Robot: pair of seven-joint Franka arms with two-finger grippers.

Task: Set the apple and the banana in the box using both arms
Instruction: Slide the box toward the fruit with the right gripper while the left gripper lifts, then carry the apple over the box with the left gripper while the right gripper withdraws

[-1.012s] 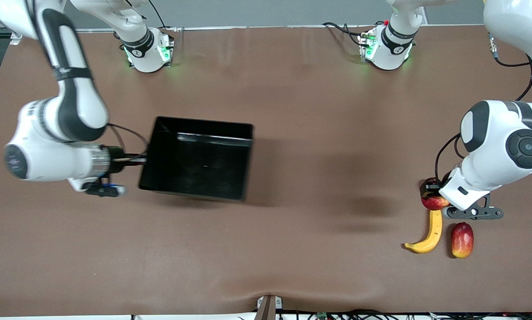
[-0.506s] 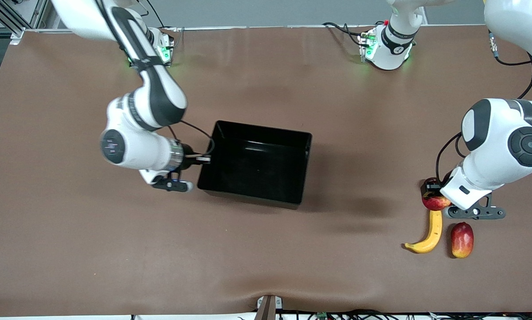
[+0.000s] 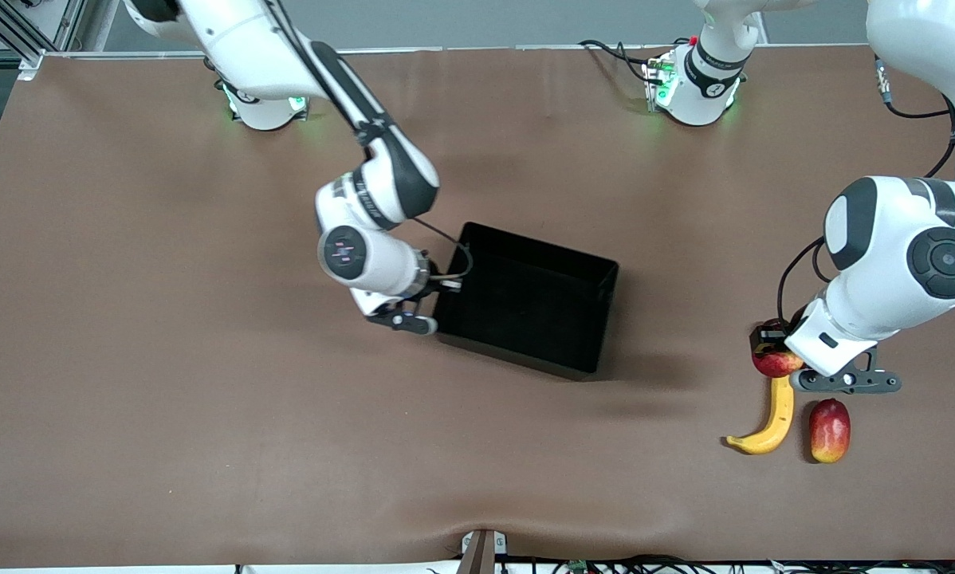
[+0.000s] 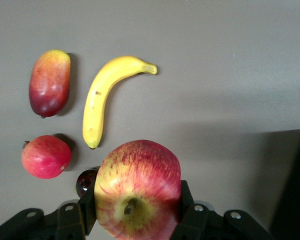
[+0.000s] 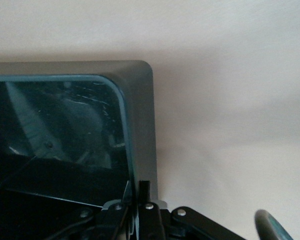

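1. On the brown worktop point(image 3: 206, 399), near its middle: the box point(image 3: 529, 299), a black open-top bin with low glossy walls, nothing visible inside.
2. At the box wall that faces the right arm's end: the right gripper point(image 3: 444, 288), fingers point(image 5: 145, 192) clenched on the rim, one inside the wall and one outside.
3. Over the fruit cluster at the left arm's end: the left gripper point(image 3: 774, 344), fingers point(image 4: 186, 210) grasping the apple point(image 4: 137, 192) on both sides. The apple is red with yellowish streaks, its stem dimple turned toward the wrist camera, and it is up off the worktop.
4. Beneath the held apple and nearer to the front camera: the banana point(image 3: 768, 420), curved, yellow, lying flat.
5. Just beside the banana, toward the left arm's end: a red-and-yellow mango-like fruit point(image 3: 829, 430), apart from it.
6. Under the left gripper, seen from the left wrist: a smooth red-pink round fruit point(image 4: 46, 156), and just beside it a small dark round fruit point(image 4: 85, 181), partly hidden by the gripper.
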